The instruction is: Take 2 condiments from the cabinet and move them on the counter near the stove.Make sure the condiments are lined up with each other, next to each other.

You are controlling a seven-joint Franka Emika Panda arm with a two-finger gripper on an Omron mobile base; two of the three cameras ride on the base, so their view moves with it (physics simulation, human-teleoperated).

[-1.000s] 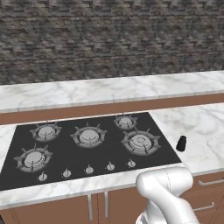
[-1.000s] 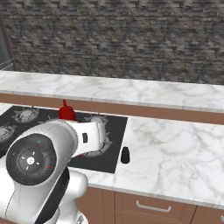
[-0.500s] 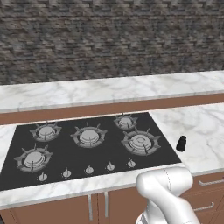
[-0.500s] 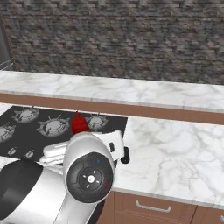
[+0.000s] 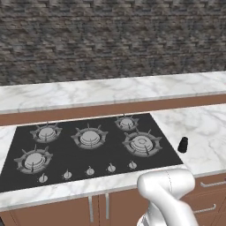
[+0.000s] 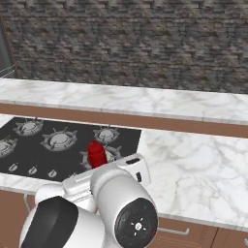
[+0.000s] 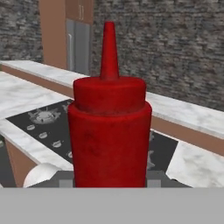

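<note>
I am keeping my hand [image 7: 109, 183] clamped on the upright red bottle [image 7: 109, 131], carrying it toward the shaker [image 5: 182, 144] on the tabletop [image 5: 207, 132] so they line up.

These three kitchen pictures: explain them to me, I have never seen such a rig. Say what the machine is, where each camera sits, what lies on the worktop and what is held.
The machine is a white robot arm on a driving base, in a rendered kitchen. Two cameras ride on the base behind the arm, one to its left and one to its right, both looking down over the flat black glass cooktop set in the white marble counter. The third camera sits on the hand and looks along the gripper.

On the counter, just right of the cooktop, stands a small squat black shaker bottle.

The gripper is shut on a slim red squeeze bottle with a pointed nozzle, held upright. The right base view shows its top above the arm.
</note>
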